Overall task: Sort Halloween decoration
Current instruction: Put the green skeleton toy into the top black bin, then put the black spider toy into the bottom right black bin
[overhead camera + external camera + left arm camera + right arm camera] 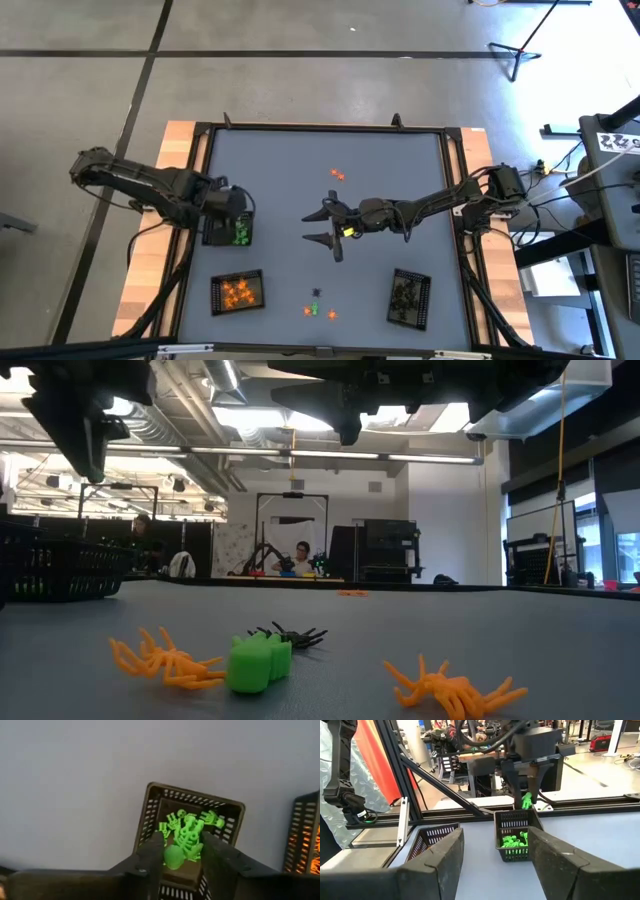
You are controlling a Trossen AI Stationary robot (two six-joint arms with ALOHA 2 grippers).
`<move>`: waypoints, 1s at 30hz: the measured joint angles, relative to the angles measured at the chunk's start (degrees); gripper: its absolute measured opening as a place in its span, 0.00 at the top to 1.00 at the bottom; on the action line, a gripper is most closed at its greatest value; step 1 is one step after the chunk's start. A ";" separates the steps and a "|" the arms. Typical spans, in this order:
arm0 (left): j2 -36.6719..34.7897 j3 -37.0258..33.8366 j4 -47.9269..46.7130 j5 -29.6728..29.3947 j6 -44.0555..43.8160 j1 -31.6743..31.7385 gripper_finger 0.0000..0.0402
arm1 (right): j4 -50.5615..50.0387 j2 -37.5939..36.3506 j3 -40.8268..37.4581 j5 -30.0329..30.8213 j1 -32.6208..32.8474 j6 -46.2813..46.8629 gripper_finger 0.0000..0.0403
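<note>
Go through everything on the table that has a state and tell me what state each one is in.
Left gripper: above the green tray, a green trinket between its fingers.
Right gripper: open, empty, mid-table.
Green tray: holds green trinkets.
Orange tray: holds orange trinkets.
Black tray: holds dark trinkets.
Loose trinkets: unsorted, on the mat.
Two orange trinkets near the far edge: unsorted, together.

This is a robotics lab or workshop: exposed ducts (190, 420) and strip lights (300, 453) run under an open ceiling. Beyond the table's (300, 170) far edge stand equipment racks (385, 548), black framing and another robot rig (275, 555), on bare concrete floor (300, 60).
</note>
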 joint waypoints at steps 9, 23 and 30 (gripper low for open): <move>0.09 -0.80 4.37 -7.06 0.05 -2.19 0.52 | -1.07 0.04 0.00 0.00 0.00 0.13 0.46; -7.31 -13.24 52.59 -10.85 12.43 -15.91 0.58 | -11.57 0.05 0.02 0.46 2.13 0.38 0.46; -7.24 -25.72 89.56 -10.58 20.16 -20.68 0.63 | -13.63 0.06 0.06 -0.18 10.63 -1.87 0.46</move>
